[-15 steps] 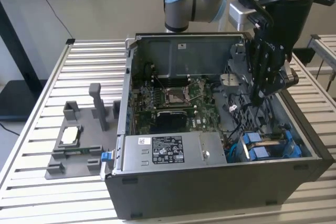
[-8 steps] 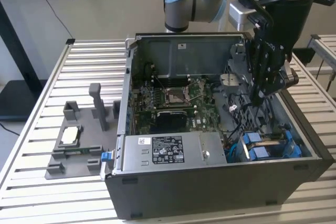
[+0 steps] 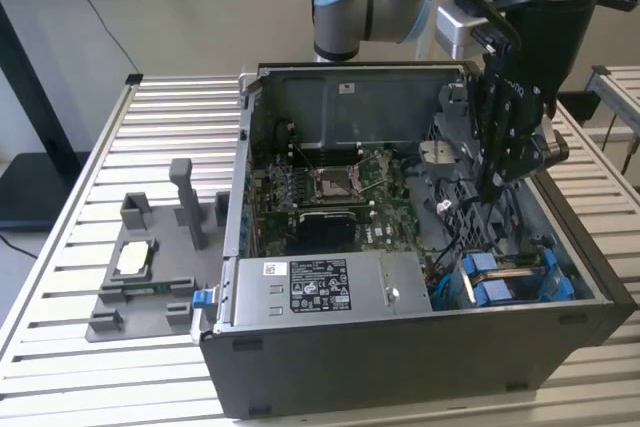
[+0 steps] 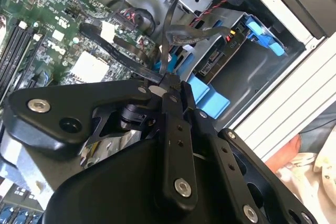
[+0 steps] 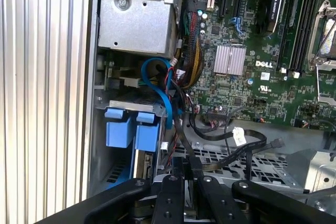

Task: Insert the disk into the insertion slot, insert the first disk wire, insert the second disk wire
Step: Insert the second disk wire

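— Where is the disk (image 3: 515, 277)?

— Seated in the slot (image 5: 100, 135), in the corner of the case (image 3: 400, 367) on the exterior view's right, nearest the camera. Its blue end tabs show at the mouth of the bay. A blue cable (image 5: 169, 106) curls just beside them.

— And the gripper (image 3: 492, 187)?

— It hangs inside the case, over a perforated plate (image 5: 220, 156) between the board (image 3: 330, 197) and the disk. It is near the disk but not touching it.

— The fingers (image 4: 173, 124)?

— Clenched on a thin black wire (image 5: 185, 145). In both wrist views the tips meet with the wire pinched between them. The wire runs from the tips toward the bundle of cables at the board's edge. I cannot tell where its far end goes.

— What else is around?

— A grey power box (image 3: 320, 287) lies along the near wall of the case, on the disk's left in the exterior view. The case stands on a slatted counter (image 3: 180, 117). A grey fixture (image 3: 150, 277) holding a few parts sits on the counter at the exterior view's left, just beside the case.
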